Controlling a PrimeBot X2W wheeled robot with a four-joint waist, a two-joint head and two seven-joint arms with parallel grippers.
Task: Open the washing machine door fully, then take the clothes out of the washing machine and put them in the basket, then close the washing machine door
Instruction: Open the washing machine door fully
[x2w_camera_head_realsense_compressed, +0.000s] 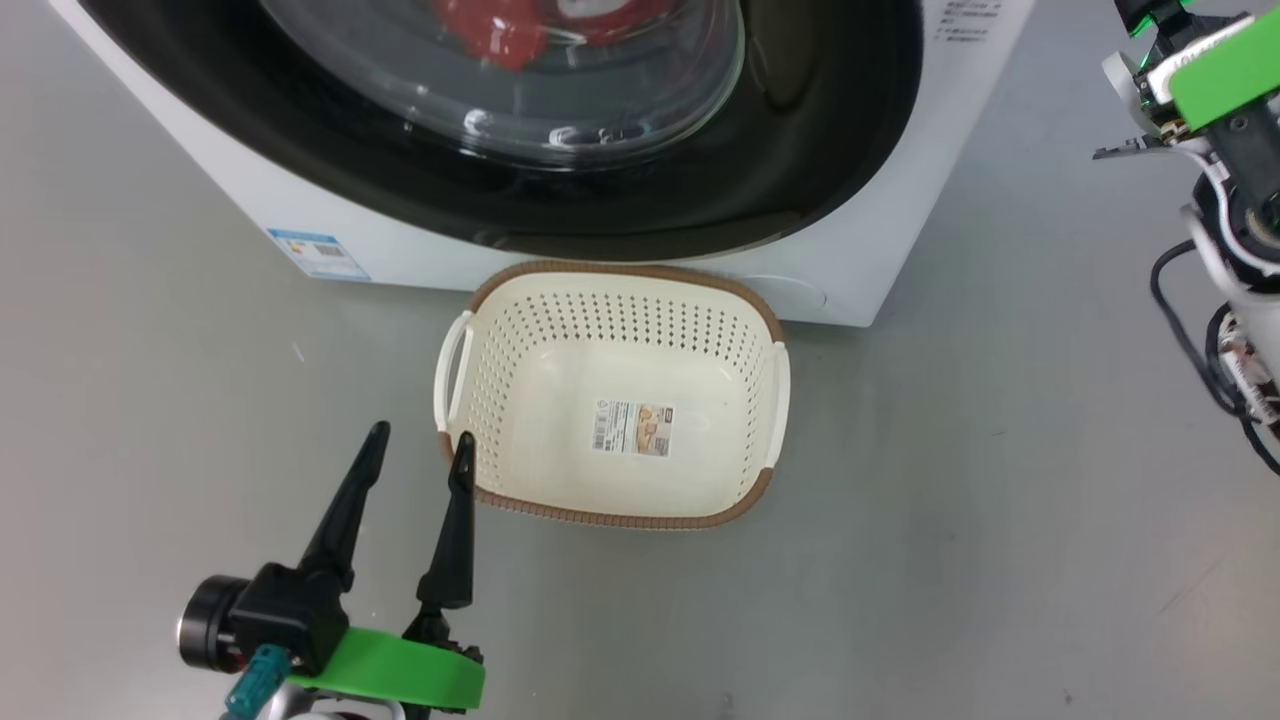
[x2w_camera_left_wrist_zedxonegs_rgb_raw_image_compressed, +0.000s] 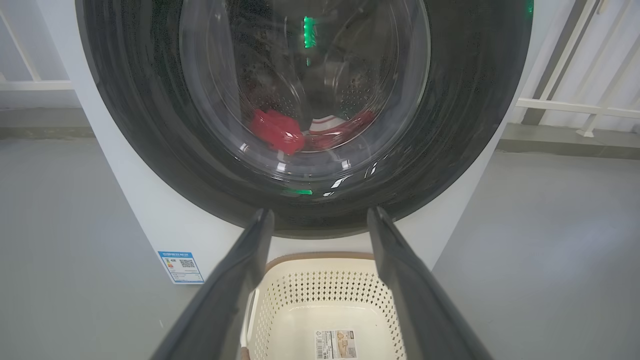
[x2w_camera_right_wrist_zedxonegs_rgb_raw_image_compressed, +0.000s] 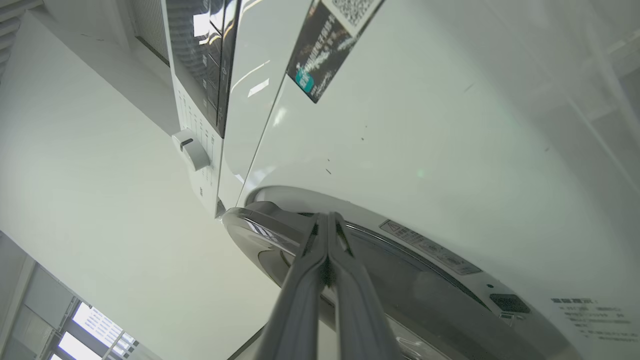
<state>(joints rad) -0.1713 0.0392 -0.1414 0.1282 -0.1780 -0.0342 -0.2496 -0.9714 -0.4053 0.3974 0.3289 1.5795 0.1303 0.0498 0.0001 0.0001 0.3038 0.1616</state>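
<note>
The white box-shaped front-loading washing machine (x2w_camera_head_realsense_compressed: 860, 250) stands on the grey floor (x2w_camera_head_realsense_compressed: 1000, 520), its round glossy black door (x2w_camera_head_realsense_compressed: 820, 130) seemingly not yet swung open. The cream perforated plastic basket (x2w_camera_head_realsense_compressed: 620, 272) sits empty just before it, and the red clothes (x2w_camera_left_wrist_zedxonegs_rgb_raw_image_compressed: 277, 131) lie behind the glass. The left hand (x2w_camera_head_realsense_compressed: 422, 435) hovers spread beside the basket. The right hand (x2w_camera_right_wrist_zedxonegs_rgb_raw_image_compressed: 326, 220), fingers pressed together, meets the door's rim. Opening is in hand, and next that edge needs prying outward.
</note>
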